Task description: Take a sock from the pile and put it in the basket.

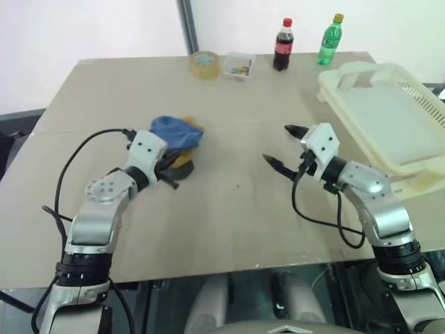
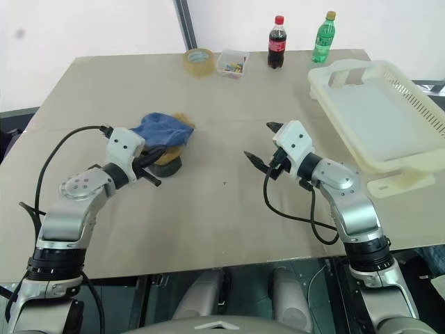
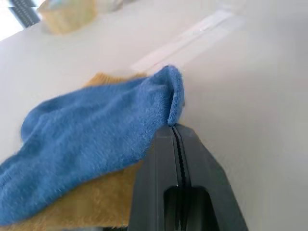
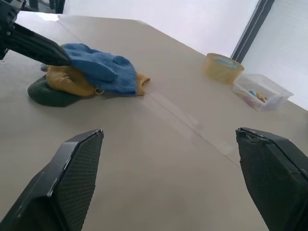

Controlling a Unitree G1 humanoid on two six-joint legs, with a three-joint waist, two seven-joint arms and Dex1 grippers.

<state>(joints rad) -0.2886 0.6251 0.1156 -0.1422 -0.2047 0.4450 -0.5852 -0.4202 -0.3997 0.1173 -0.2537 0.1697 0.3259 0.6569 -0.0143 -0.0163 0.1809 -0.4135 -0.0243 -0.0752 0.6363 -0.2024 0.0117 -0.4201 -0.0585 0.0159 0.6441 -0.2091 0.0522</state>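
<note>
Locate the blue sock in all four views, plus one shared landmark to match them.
Left eye: the blue sock left of centre, at the left gripper.
Right eye: left of centre.
Left wrist: left of middle, edge pinched in the shut fingers.
Right wrist: upper left.
Landmark: the tape roll, at the table's far edge.

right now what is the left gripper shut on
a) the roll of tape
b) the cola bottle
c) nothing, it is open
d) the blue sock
d: in the left wrist view the left gripper has its black fingers pressed together on an edge of the blue sock, on top of the pile.
</note>
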